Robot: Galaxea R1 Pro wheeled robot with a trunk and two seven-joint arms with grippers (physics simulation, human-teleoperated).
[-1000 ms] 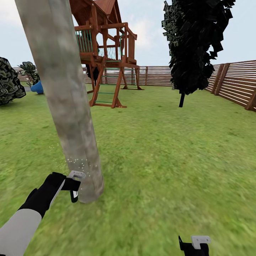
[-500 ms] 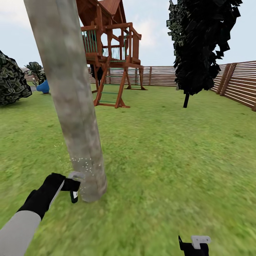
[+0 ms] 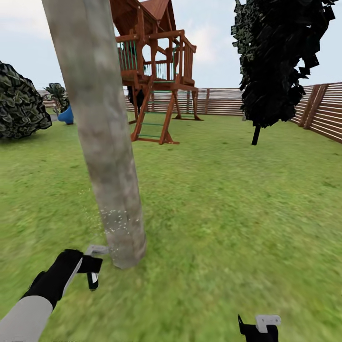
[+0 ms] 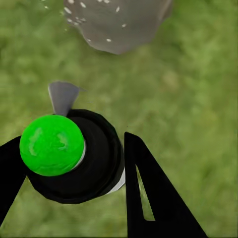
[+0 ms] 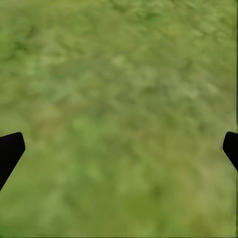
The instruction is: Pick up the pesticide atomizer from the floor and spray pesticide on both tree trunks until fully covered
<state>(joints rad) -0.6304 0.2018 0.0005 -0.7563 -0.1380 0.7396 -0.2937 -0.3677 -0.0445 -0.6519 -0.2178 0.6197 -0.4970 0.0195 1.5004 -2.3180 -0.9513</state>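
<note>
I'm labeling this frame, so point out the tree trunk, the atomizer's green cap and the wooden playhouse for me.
tree trunk [image 3: 102, 137], head view, middle of the mottled grey-tan column.
green cap [image 4: 51, 145], left wrist view, centre of the atomizer's round top.
wooden playhouse [image 3: 156, 71], head view, railing of its raised deck.

Left claw [image 3: 93, 264] lower, farther from trunk [image 3: 102, 128].

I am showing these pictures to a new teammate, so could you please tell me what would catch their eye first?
The thick grey-tan tree trunk leans up through the left of the head view, flecked with white droplets near its base. Just beside that base, the left gripper grips a black sprayer with a bright green cap. Behind stand a red-brown wooden play tower and a black cone-shaped tree.
</note>
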